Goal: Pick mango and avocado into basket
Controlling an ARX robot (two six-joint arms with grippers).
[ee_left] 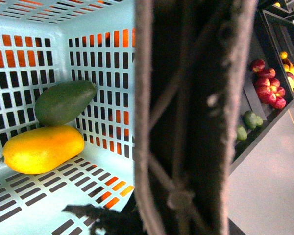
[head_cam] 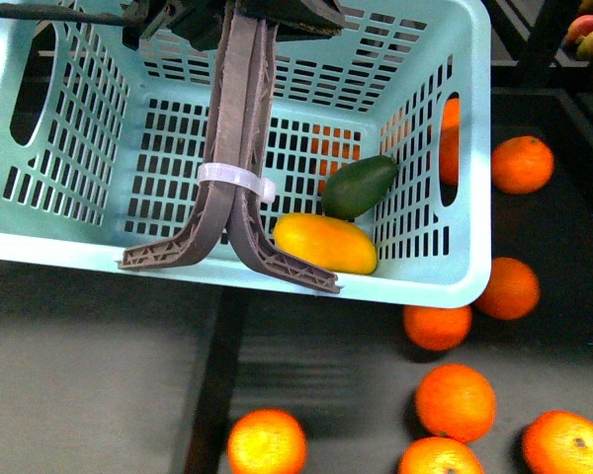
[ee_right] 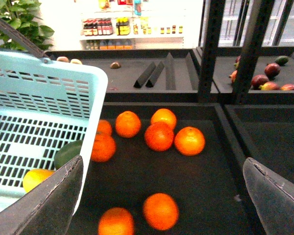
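The light teal basket (head_cam: 445, 286) hangs above the dark shelf, tilted, held by its brownish-mauve handles (head_cam: 239, 118), which a white tie (head_cam: 237, 182) binds. My left gripper (head_cam: 247, 15) is shut on the handles at the top; in the left wrist view the handles (ee_left: 196, 117) cover the middle of the picture. Inside the basket lie the yellow-orange mango (head_cam: 326, 243) (ee_left: 43, 149) and the dark green avocado (head_cam: 360, 186) (ee_left: 64, 102), touching in one corner. My right gripper (ee_right: 161, 200) stands open beside the basket (ee_right: 95, 93), above loose oranges, with nothing between its fingers.
Several oranges (head_cam: 455, 400) lie on the dark shelf under and to the right of the basket, also oranges (ee_right: 159, 136) in the right wrist view. Black uprights (ee_right: 213, 49) divide the shelves. Red mangoes (ee_right: 259, 81) and red fruit (ee_left: 267, 88) lie on neighbouring shelves.
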